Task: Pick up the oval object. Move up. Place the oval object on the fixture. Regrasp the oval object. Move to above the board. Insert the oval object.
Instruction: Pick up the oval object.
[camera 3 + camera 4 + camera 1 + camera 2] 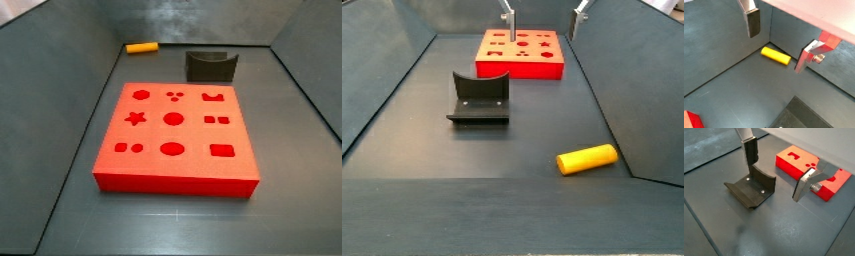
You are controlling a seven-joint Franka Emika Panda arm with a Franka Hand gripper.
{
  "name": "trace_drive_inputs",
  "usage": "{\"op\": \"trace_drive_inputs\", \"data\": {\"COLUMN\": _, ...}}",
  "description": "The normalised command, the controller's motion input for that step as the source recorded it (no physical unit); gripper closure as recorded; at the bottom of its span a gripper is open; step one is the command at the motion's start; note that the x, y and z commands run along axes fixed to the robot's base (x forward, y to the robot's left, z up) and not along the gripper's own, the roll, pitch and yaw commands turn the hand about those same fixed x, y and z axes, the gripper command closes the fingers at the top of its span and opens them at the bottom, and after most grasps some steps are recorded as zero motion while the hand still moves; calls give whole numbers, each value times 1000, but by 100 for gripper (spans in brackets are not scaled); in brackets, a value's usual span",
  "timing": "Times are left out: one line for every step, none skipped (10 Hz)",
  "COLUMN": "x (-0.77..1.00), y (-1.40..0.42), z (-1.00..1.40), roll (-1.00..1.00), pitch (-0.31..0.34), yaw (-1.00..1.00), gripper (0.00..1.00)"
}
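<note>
The yellow-orange oval object [775, 55] lies on its side on the dark floor near a wall corner; it shows in both side views [140, 47] [588, 158]. The dark fixture [751, 190] stands off to one side of it and the red board [174, 130], as both side views show [210, 66] [478, 98]. My gripper [779, 42] hangs high above the floor, open and empty. Its fingers [750, 150] are wide apart, and only their tips [508, 18] show over the board [520, 52] in a side view.
Grey walls enclose the floor on all sides [54, 60]. The oval object rests close to a side wall [643, 100]. The board's corner [811, 170] lies beside the fixture under my fingers.
</note>
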Motion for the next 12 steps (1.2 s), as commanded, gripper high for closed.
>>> {"op": "trace_drive_inputs", "data": {"x": 300, "y": 291, "z": -814, "roll": 0, "pitch": 177, "yaw": -663, "gripper": 0}}
{"op": "trace_drive_inputs", "data": {"x": -14, "y": 106, "z": -554, "roll": -19, "pitch": 261, "yaw": -891, "gripper": 0}}
{"op": "trace_drive_inputs", "data": {"x": -9, "y": 97, "z": -571, "roll": -13, "pitch": 256, "yaw": -894, "gripper": 0}}
{"op": "trace_drive_inputs", "data": {"x": 0, "y": 20, "z": -846, "roll": -13, "pitch": 130, "yaw": -974, "gripper": 0}}
{"op": "trace_drive_inputs", "data": {"x": 0, "y": 20, "z": -894, "roll": -41, "pitch": 74, "yaw": -1000, "gripper": 0}}
{"op": "trace_drive_inputs", "data": {"x": 0, "y": 17, "z": -909, "roll": -39, "pitch": 66, "yaw": -1000, "gripper": 0}}
{"op": "trace_drive_inputs", "data": {"x": 0, "y": 31, "z": -906, "roll": -40, "pitch": 70, "yaw": -1000, "gripper": 0}}
{"op": "trace_drive_inputs", "data": {"x": -143, "y": 140, "z": -866, "roll": -81, "pitch": 77, "yaw": -903, "gripper": 0}}
{"op": "trace_drive_inputs", "data": {"x": -214, "y": 229, "z": -877, "roll": -74, "pitch": 96, "yaw": -803, "gripper": 0}}
{"op": "trace_drive_inputs", "data": {"x": -46, "y": 409, "z": -903, "roll": -23, "pitch": 153, "yaw": -623, "gripper": 0}}
{"op": "trace_drive_inputs", "data": {"x": -29, "y": 420, "z": -897, "roll": -26, "pitch": 156, "yaw": -611, "gripper": 0}}
{"op": "trace_drive_inputs", "data": {"x": -40, "y": 569, "z": -823, "roll": -24, "pitch": 187, "yaw": -449, "gripper": 0}}
